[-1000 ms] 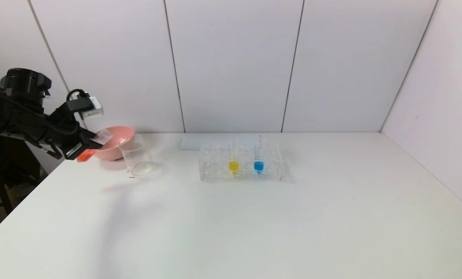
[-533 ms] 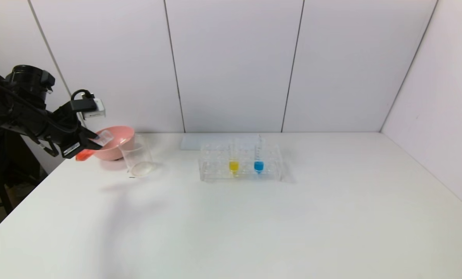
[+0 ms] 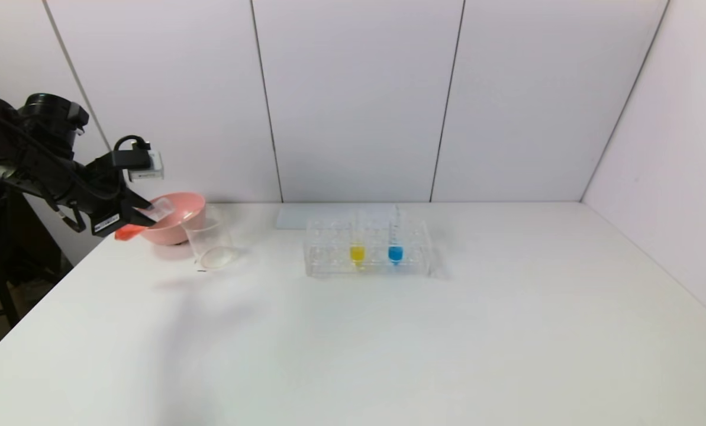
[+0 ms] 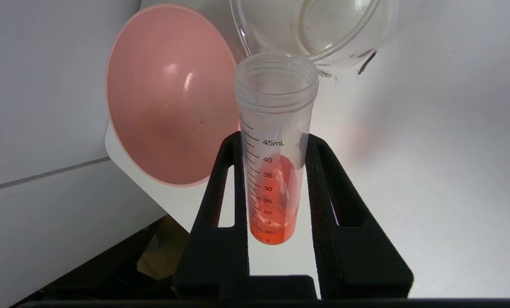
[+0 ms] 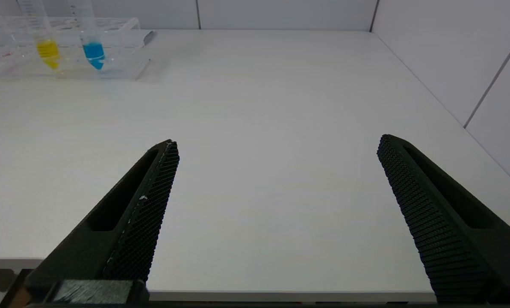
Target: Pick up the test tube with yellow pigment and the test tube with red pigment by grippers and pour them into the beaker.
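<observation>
My left gripper (image 3: 136,218) is shut on the red-pigment test tube (image 3: 132,230), held tilted at the table's far left. Its open mouth points toward the pink bowl and the beaker (image 3: 210,239). In the left wrist view the tube (image 4: 274,149) sits between the two black fingers (image 4: 227,184), orange-red liquid low in it, the beaker (image 4: 314,30) just beyond its mouth. The yellow-pigment test tube (image 3: 357,251) stands in the clear rack (image 3: 329,260); it also shows in the right wrist view (image 5: 47,47). My right gripper (image 5: 276,145) is open and empty above the table's front edge.
A pink bowl (image 3: 181,222) stands right behind the beaker, by the table's left edge. A tube with blue liquid (image 3: 395,253) stands next to the yellow one in the rack. A flat pale sheet (image 3: 296,218) lies behind the rack. White walls close the back and right.
My left gripper has shifted a little toward the bowl and beaker with the red tube in it. Nothing else has moved.
</observation>
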Controlling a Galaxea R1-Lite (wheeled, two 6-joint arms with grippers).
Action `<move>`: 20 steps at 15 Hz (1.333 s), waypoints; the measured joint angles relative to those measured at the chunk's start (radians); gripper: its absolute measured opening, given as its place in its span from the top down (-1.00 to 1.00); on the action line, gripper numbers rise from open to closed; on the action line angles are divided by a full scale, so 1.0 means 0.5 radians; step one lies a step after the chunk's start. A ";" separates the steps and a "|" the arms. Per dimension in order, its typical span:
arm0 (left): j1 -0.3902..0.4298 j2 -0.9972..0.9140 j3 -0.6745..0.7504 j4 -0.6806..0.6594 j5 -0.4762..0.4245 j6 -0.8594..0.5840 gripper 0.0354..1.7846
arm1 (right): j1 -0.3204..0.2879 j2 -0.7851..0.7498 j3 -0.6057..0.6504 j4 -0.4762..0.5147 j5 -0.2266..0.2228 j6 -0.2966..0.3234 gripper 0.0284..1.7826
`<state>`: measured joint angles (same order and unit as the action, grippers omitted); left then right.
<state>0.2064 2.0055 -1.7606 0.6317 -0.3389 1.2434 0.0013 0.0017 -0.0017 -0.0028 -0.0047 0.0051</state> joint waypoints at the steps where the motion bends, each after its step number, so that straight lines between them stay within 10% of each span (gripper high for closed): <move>1: 0.000 0.011 -0.023 0.003 0.002 0.033 0.54 | 0.000 0.000 0.000 0.000 0.001 0.000 -0.91; 20: -0.123 0.172 -0.436 0.344 0.275 0.344 0.54 | 0.000 0.000 0.000 0.000 0.000 0.000 -0.91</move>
<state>0.1447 2.0917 -1.9785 0.8038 -0.2015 1.4153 0.0013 0.0017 -0.0017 -0.0028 -0.0047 0.0053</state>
